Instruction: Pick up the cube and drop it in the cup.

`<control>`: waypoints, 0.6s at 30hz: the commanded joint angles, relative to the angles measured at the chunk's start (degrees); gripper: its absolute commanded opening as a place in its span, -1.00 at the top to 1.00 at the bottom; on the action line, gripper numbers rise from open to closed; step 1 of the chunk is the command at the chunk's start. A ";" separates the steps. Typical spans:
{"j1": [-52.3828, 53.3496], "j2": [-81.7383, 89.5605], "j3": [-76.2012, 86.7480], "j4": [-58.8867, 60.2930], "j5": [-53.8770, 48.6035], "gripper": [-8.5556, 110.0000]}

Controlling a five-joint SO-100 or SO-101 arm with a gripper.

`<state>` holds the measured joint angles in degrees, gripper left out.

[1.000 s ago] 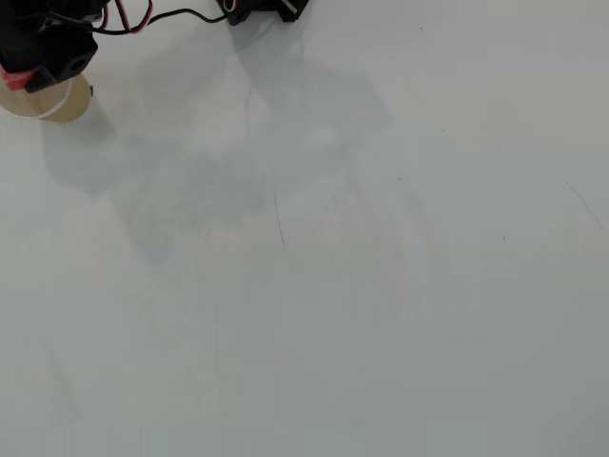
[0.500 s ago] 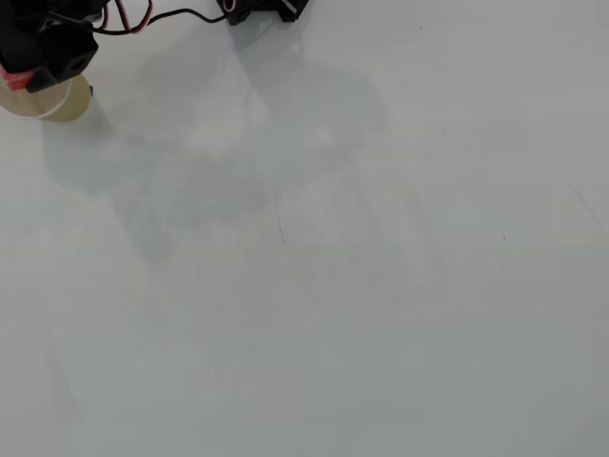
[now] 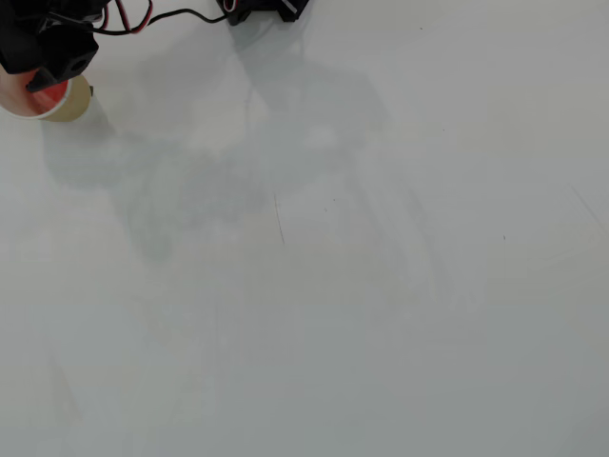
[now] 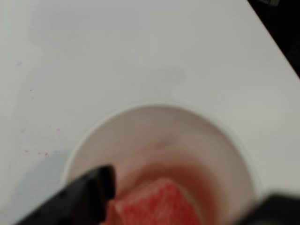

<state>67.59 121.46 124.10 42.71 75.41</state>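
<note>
Over the white table (image 3: 333, 286), jaws stand open, the cube (image 4: 157, 206) inside the cup (image 4: 197, 136).

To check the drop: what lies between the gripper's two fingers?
In the wrist view the cube lies between the gripper fingers, down inside the cup; it is not gripped.

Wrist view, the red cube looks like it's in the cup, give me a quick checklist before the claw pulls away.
1. Small red speckled cube lies within the rim of the cream-white paper cup: ok.
2. Cube has left the black two-finger claw: ok; one finger sits right beside the cube, the other is blurred at the corner.
3. Cube rests on the cup's bottom: cannot tell.
4. Cup upright on the white table: ok in the overhead view.
5. Cup clear of the table edge: ok.
6. Nothing else near the cup: ok.
</note>
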 commanded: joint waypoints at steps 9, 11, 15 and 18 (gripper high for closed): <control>-0.79 0.62 -7.73 -1.49 -0.26 0.18; -0.88 0.70 -7.65 -1.49 -0.35 0.18; -0.97 0.70 -7.47 -1.49 -0.44 0.18; -1.14 1.05 -6.94 -1.14 -0.62 0.18</control>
<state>67.50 121.46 124.10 42.71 75.41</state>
